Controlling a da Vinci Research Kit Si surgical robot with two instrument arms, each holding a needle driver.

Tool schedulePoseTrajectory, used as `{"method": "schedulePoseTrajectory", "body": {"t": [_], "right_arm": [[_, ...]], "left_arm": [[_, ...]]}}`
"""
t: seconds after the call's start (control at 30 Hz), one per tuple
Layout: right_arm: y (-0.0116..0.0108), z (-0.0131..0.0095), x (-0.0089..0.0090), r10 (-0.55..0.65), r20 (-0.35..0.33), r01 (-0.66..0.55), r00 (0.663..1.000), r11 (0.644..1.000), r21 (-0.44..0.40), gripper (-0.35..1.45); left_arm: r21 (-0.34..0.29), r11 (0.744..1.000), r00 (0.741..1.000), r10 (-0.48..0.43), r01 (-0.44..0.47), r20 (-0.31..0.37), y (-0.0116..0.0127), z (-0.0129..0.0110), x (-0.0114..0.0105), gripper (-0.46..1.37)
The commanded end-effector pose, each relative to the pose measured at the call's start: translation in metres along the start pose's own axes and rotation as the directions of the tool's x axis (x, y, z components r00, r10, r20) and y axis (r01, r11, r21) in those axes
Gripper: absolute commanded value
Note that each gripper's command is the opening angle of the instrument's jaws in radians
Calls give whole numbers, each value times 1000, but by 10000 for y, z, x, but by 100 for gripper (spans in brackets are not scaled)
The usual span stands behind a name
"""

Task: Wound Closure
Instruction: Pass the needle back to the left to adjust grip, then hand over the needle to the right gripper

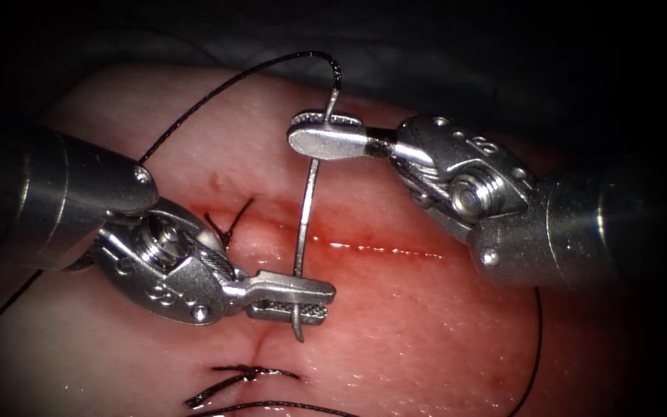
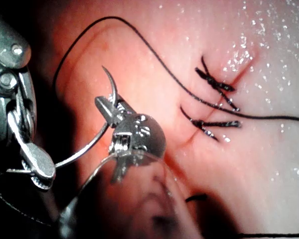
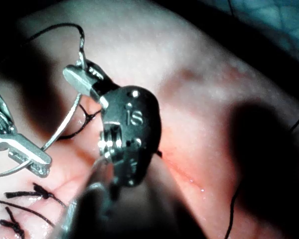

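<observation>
Two knots (image 1: 245, 378) tied near, cut (image 1: 380, 249) partly unclosed; needle (image 1: 308, 202) clear above tissue (image 1: 426, 340), left tool (image 1: 291, 297) clamped near its point, right tool (image 1: 326, 133) clamped near thread (image 1: 218, 89) end.

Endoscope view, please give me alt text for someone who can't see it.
Both tools hold the curved needle above the tissue: the right end effector grips it near the thread end, the left end effector near the point. Black thread arcs away from the needle; tied stitches sit along the cut.
</observation>
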Motion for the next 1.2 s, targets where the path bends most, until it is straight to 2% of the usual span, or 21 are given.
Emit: {"method": "schedulePoseTrajectory", "body": {"t": [0.03,0.1,0.13,0.17,0.23,0.57,0.77,0.93,1.2], "right_arm": [[0,0,0,7,0,-7,1000,1000,-5,6],[-1,-1,0,54,1,-54,999,999,-6,52],[-1,-1,0,89,1,-89,996,996,-8,87],[-1,-1,0,113,2,-113,994,994,-8,97],[-1,-3,0,130,2,-130,991,991,-11,104],[1,-20,0,273,-9,-273,962,961,-45,106],[3,-32,-2,354,-8,-354,935,934,-43,97],[1,-29,-10,399,12,-399,917,917,-12,93],[-4,-17,-17,423,10,-423,906,906,-11,88]], "left_arm": [[-10,1000,1000,6,-6,0,1,0,-2,-35],[-11,1000,1000,18,-18,0,0,0,-4,-35],[-9,1000,1000,29,-29,6,-1,-1,-5,-35],[-8,1000,1000,29,-29,8,-1,-2,-6,-35],[-9,999,999,46,-46,10,-2,-4,-7,-35],[-14,991,991,136,-136,17,-6,-8,-7,-35],[2,988,988,153,-153,12,-7,-8,-7,-35],[19,988,988,153,-153,7,-8,-8,-7,-35],[39,987,987,158,-158,12,-8,-8,-5,-35]]}}
